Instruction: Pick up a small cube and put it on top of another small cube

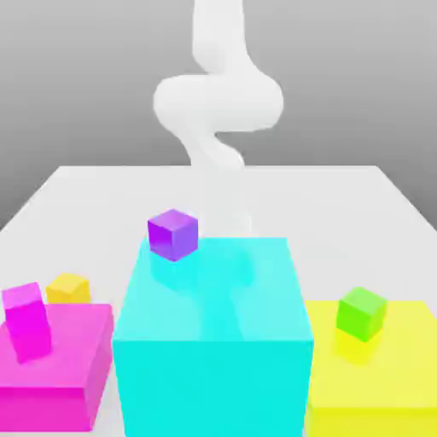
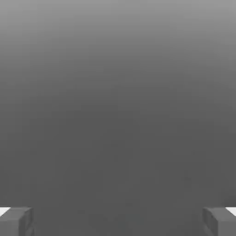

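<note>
The small yellow cube (image 1: 68,288) rests on the white table just behind the flat magenta block (image 1: 72,363), at the exterior view's left. A small magenta cube (image 1: 26,320) stands tilted on that block. A small purple cube (image 1: 172,234) sits at the back left corner of the tall cyan block (image 1: 213,341). A small green cube (image 1: 361,312) is on the large flat yellow block (image 1: 401,375). My white arm (image 1: 218,102) rises behind the cyan block, far from the cubes. In the hand view my gripper (image 2: 118,222) is open, its grey fingertips (image 2: 16,222) wide apart with nothing between them.
The three big blocks stand in a row along the front of the white table (image 1: 358,196). The tall cyan one in the middle is higher than its two flat neighbours. Bare table surface lies behind the blocks, around the arm's base.
</note>
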{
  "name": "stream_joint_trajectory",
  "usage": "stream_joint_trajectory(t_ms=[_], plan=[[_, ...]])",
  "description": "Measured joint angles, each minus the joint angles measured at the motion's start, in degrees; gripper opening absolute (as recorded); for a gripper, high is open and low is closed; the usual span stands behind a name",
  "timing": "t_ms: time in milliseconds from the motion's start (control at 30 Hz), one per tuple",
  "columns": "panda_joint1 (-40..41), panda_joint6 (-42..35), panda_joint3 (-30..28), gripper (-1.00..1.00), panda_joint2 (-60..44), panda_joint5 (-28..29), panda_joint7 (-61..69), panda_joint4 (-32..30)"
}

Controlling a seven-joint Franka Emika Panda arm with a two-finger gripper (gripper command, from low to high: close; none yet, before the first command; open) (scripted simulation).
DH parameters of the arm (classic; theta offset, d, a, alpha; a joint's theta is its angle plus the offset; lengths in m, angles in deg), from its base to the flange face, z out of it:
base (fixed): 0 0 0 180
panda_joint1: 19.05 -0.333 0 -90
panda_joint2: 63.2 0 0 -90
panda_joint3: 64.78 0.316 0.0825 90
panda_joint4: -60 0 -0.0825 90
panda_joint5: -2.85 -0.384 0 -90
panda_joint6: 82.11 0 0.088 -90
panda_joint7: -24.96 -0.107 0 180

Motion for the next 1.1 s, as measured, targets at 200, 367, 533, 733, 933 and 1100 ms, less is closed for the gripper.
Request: stream_joint_trajectory(t_ms=[200,367,533,733,933,1100], plan=[[12.3,8.7,-2.3,0.0,-12.3,0.7,-15.9,-8.9],[21.9,15.8,-4.9,0.0,-22.5,1.3,-29.0,-16.2],[30.2,22.7,-8.6,0.0,-32.3,1.8,-41.7,-23.3],[37.0,31.6,-10.8,0.0,-44.4,-2.5,-48.5,-28.4],[43.8,41.1,-2.1,-1.0,-56.0,-9.3,-43.9,-26.6],[43.8,41.2,-2.1,-1.0,-56.0,-9.2,-44.0,-26.6]])
